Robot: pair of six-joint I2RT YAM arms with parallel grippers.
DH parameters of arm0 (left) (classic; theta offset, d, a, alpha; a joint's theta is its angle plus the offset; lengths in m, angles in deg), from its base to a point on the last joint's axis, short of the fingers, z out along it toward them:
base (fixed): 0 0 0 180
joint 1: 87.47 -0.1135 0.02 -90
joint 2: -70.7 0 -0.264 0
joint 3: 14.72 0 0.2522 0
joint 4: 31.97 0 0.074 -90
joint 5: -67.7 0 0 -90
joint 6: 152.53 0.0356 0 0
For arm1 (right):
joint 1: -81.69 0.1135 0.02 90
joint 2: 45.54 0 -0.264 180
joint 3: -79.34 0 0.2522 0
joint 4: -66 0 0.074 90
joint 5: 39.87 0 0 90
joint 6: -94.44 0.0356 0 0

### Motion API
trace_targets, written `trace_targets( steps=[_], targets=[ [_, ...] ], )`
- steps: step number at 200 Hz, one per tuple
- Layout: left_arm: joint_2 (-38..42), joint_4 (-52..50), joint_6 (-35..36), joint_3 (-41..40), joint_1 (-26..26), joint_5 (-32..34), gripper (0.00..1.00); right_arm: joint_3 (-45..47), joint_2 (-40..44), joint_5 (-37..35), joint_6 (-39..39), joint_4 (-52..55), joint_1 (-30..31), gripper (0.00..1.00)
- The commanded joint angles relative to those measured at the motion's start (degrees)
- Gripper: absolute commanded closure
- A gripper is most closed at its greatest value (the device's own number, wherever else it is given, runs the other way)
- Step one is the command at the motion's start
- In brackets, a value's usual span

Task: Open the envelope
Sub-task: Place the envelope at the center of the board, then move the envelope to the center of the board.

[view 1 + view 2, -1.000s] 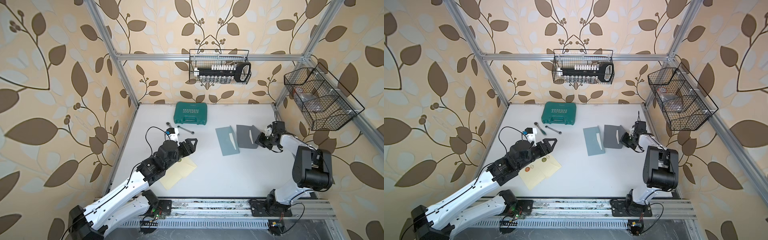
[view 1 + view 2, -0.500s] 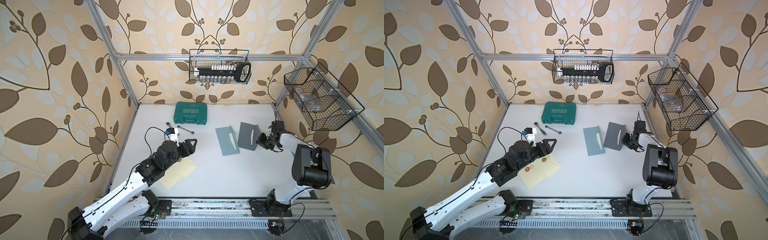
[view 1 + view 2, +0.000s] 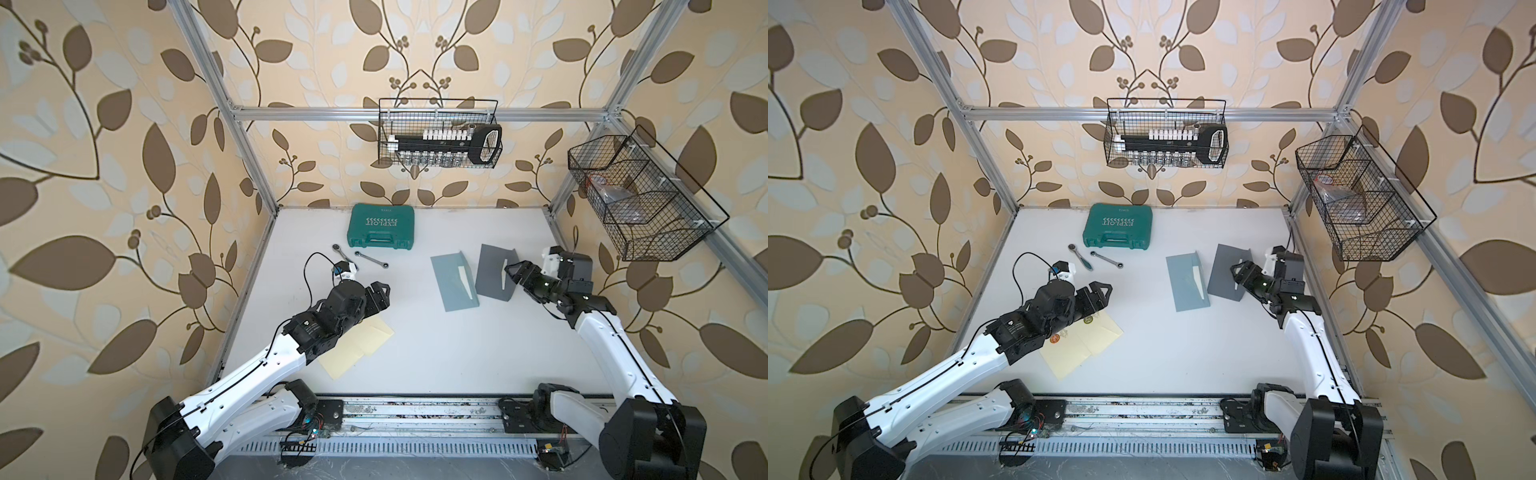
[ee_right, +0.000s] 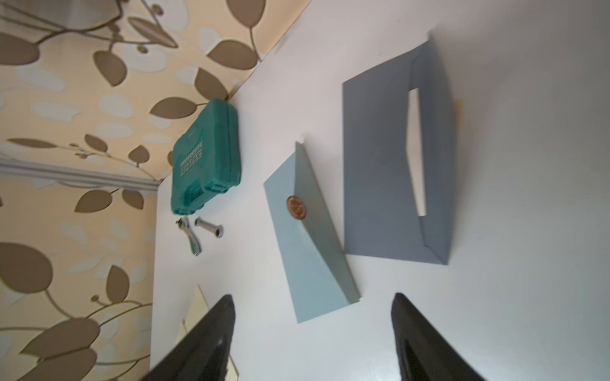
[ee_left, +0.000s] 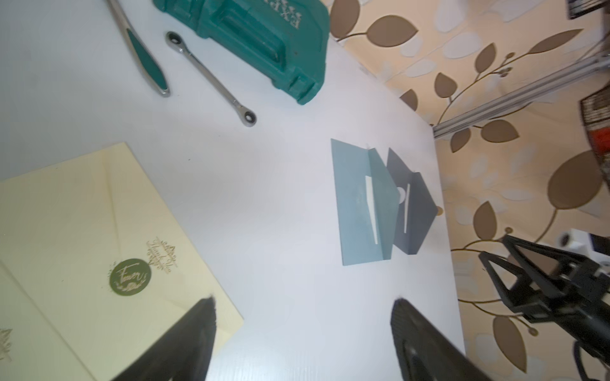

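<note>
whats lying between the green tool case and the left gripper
A silver spanner lies on the table between the green tool case and the left gripper, with a ratchet handle beside it; both top views show it.

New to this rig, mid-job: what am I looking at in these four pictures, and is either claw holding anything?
Two white robot arms sit on a rail at the table's edge. The two wide pictures look down from overhead, nearly alike; the other two come from a camera on each wrist, its black fingers in frame. On the white table lie two overlapping pale yellow envelopes, one sealed by a round green sticker, beside the left gripper; a light blue envelope and a dark grey envelope, flaps lifted, before the right gripper; a green plastic tool case and two metal wrenches. Both grippers are open and hold nothing.
</note>
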Motion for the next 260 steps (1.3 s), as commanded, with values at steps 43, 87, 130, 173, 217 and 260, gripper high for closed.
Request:
trace_targets(
  steps=[43, 87, 130, 173, 217, 260],
  targets=[
    [-4.14, -14.14, -8.28, 2.24, -10.3, -2.43, 0.09, -1.77, -9.06, 2.42, 2.0, -9.05, 28.35, 0.21],
    [-4.17, -12.49, -11.13, -3.57, -17.21, -9.88, 0.06, -8.95, -19.85, 2.19, -0.52, -8.25, 40.27, 0.17],
    [-9.24, -10.2, -9.62, -2.65, -17.23, -14.64, 0.05, -13.83, -28.9, 2.26, 0.16, -8.4, 46.82, 0.17],
    [-16.61, -8.02, -8.54, -1.31, -17.23, -20.09, 0.04, -17.38, -35.38, 5.18, 0.89, -7.82, 48.79, 0.17],
    [-20.68, -5.52, -6.76, -0.88, -17.23, -22.15, 0.04, -16.98, -37.79, 6.56, 2.43, -9.42, 48.79, 0.17],
    [-23.7, -3.48, -4.34, -0.68, -17.23, -25.26, 0.05, -16.82, -40.36, 6.44, 3.71, -10.27, 48.68, 0.17]
  ],
)
